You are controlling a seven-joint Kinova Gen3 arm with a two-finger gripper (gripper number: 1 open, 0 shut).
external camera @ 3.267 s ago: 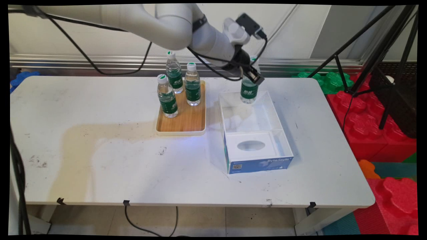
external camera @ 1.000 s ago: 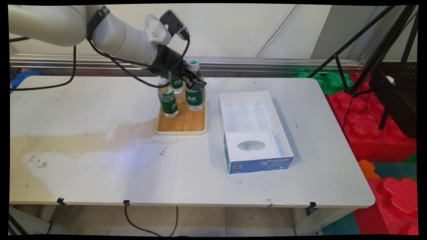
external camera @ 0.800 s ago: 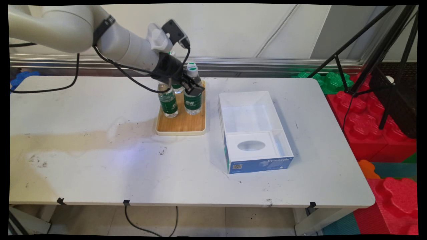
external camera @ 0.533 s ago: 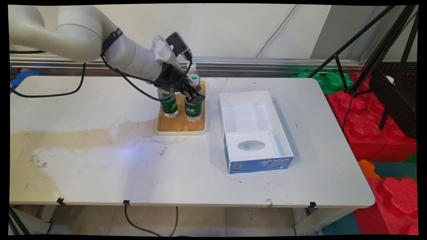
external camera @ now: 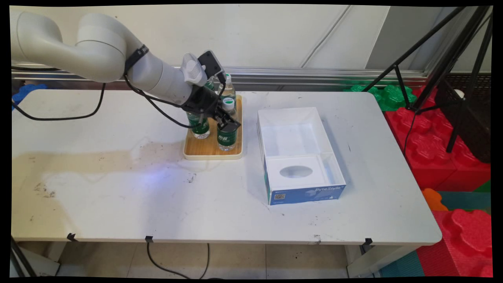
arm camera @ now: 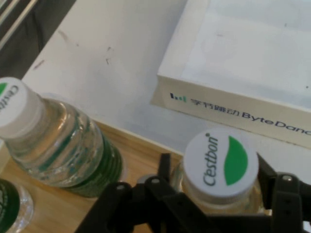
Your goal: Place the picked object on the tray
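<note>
as we look down across the tabletop (external camera: 118, 188) in the main view, our gripper (external camera: 228, 126) sits over the right side of the wooden tray (external camera: 212, 151), clamped on the neck of a water bottle (external camera: 226, 137) just under its white cap. that bottle stands upright, its long axis running straight up and down, and its base looks to be at or very near the tray's wood, at the near right part; we cannot tell whether it truly touches. the arm slants down to it from the upper left, so the bottle lies directly below and in front of the gripper. a second bottle (external camera: 199, 127) stands just beside it on the left, partly behind the wrist, and two more, a third bottle (external camera: 229, 91) and a fourth bottle (external camera: 210, 84), rise at the tray's far end. the open white box (external camera: 298, 157) with the blue front lies to the right of the tray, near it but apart.

from the hand view, we see the held bottle's cap (arm camera: 222, 165), white with a green leaf, right between our fingers (arm camera: 284, 189), which close in on the neck from both sides. the tray's wood (arm camera: 141, 155) shows beneath. a neighbouring bottle (arm camera: 58, 141) stands apart toward the picture's left, and another bottle's green label and clear base peek in at the lower left corner. the box's side wall (arm camera: 233, 109) crosses the upper right, beyond a strip of bare tabletop.
</note>
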